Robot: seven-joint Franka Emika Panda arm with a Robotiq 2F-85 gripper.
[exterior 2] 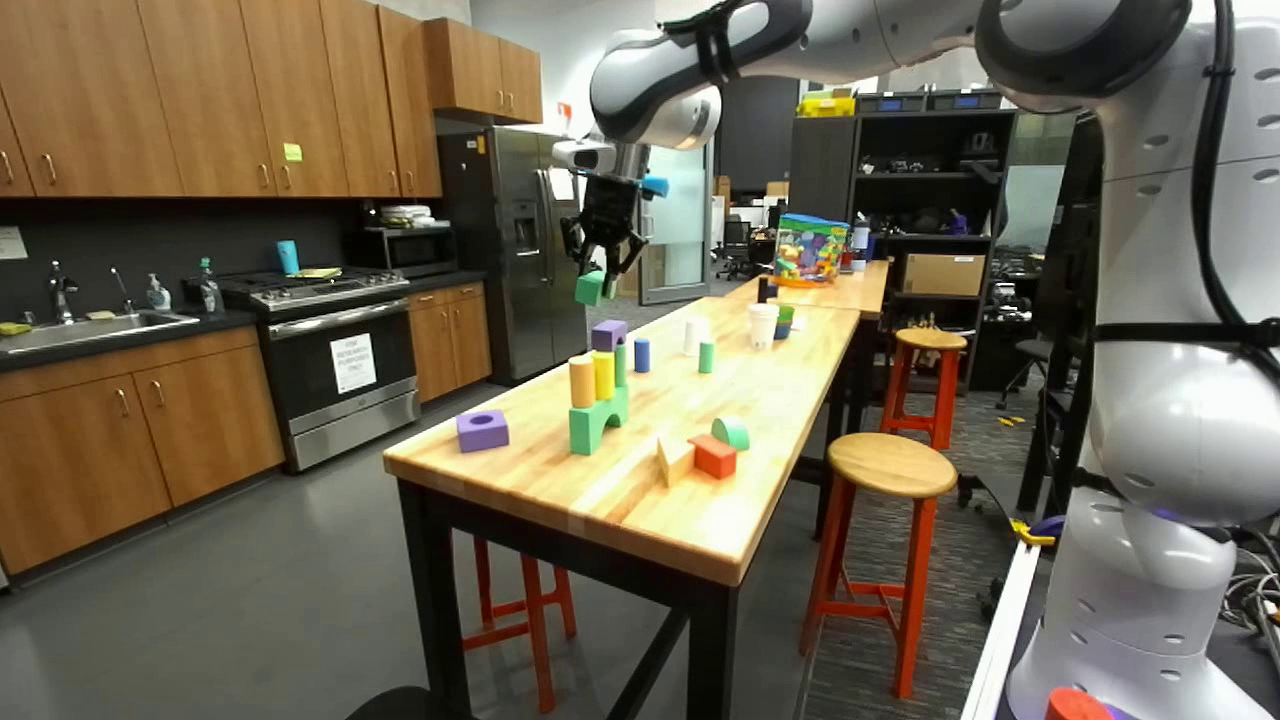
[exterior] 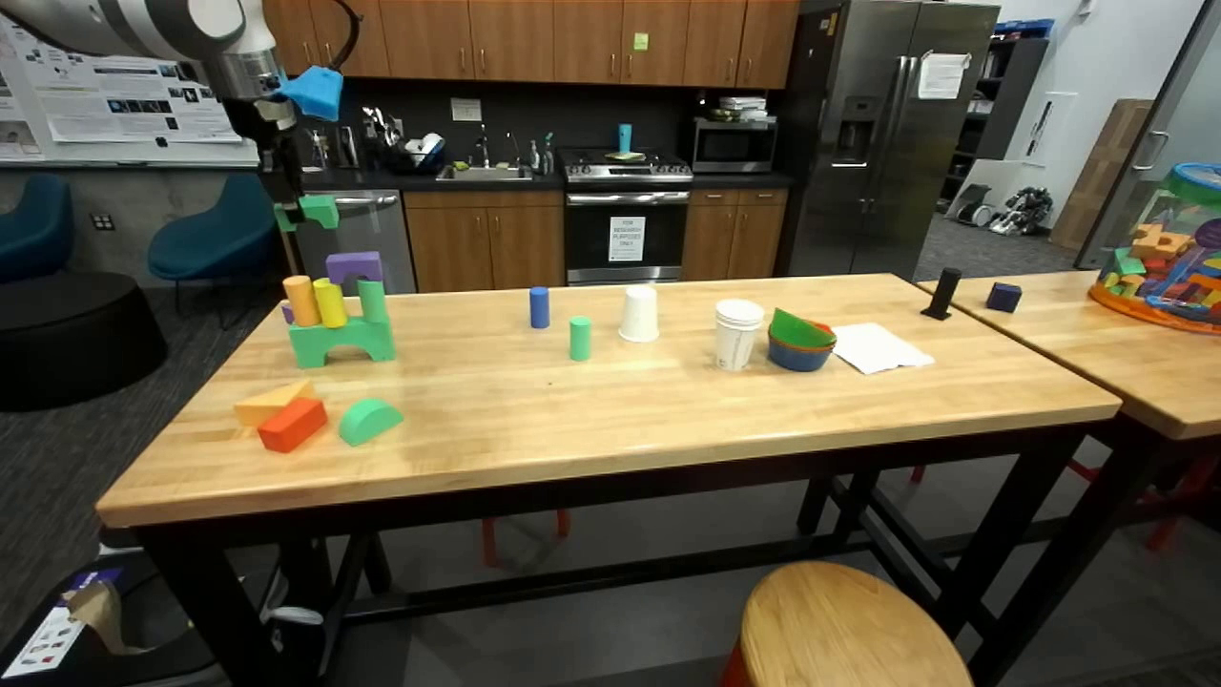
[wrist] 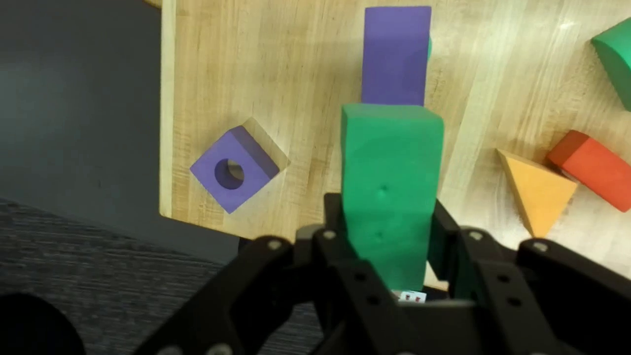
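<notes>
My gripper (wrist: 387,212) is shut on a green block (wrist: 394,153), a finger pressed to either side. In both exterior views the held block (exterior 2: 589,288) hangs in the air, above and apart from a small tower. That tower's base is a green arch (exterior: 343,337). On the arch stand an orange cylinder (exterior: 302,301), a yellow cylinder (exterior: 331,303) and a green cylinder (exterior: 373,301). A purple arch (exterior 2: 609,335) lies over the yellow and green ones. In the wrist view the held block hides most of the tower; only the purple arch (wrist: 396,54) shows well.
A purple block with a hole (wrist: 234,170) sits near the table corner. An orange wedge (exterior: 274,402), red block (exterior: 292,425) and green half-round (exterior: 370,421) lie at the front. Farther along stand a blue cylinder (exterior: 539,307), white cups (exterior: 639,314) and stacked bowls (exterior: 799,355).
</notes>
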